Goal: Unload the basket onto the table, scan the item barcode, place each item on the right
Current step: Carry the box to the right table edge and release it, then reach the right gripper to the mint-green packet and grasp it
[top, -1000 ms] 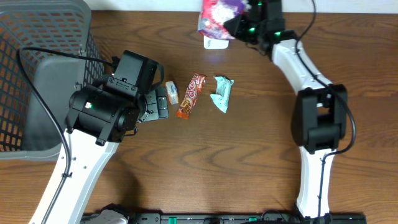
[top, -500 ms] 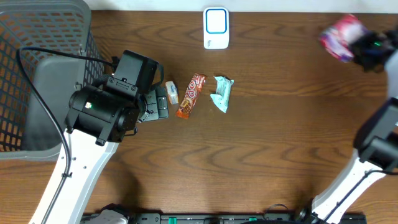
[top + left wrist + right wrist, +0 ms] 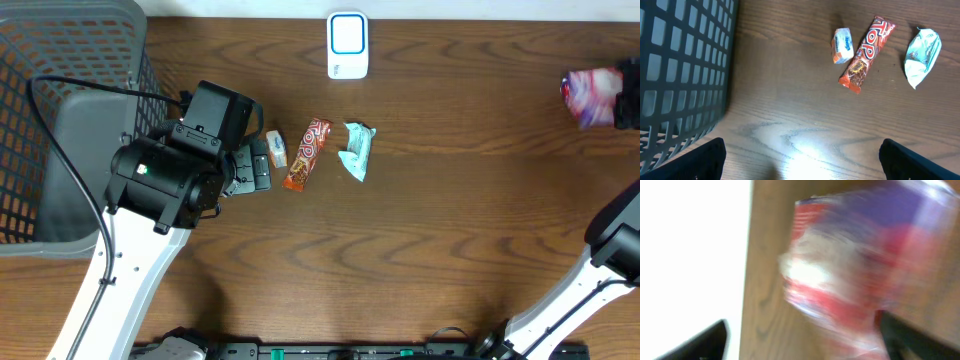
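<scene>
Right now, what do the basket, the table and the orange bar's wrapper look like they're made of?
Basket: likely moulded plastic, dark grey, matt; an even lattice of square holes. Table: wood or wood-look laminate, brown grain lines, semi-gloss, given the bright glare patch. Orange bar's wrapper: thin printed film, probably plastic, glossy, with crimped ends.

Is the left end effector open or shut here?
Open. The left end effector has its fingers far apart at the wrist view's bottom corners, with only table between them.
</scene>
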